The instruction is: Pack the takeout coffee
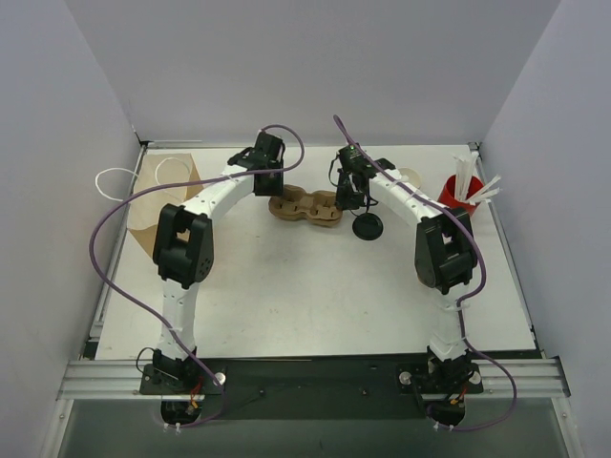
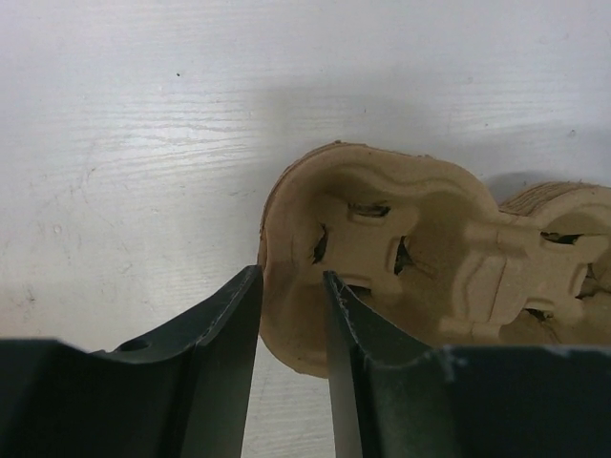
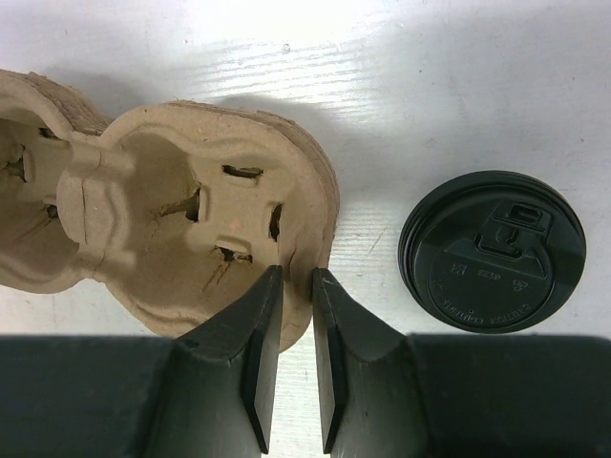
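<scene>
The brown pulp cup carrier point(image 1: 305, 207) lies at the back middle of the table, its slots empty. My left gripper point(image 1: 272, 191) straddles its left end. In the left wrist view the left gripper point(image 2: 291, 275) has one finger inside the slot and one outside, still partly open around the carrier point(image 2: 410, 248) wall. My right gripper point(image 3: 298, 272) pinches the right rim of the carrier point(image 3: 172, 219). Only a tan rim of the takeout coffee point(image 1: 412, 177) shows, behind the right arm, apart from both grippers.
A black cup lid point(image 1: 368, 227) lies flat just right of the carrier, close to the right gripper, also the lid point(image 3: 492, 250). A red cup with white straws point(image 1: 458, 191) stands at back right. A brown paper bag with white handles point(image 1: 162, 196) lies at back left.
</scene>
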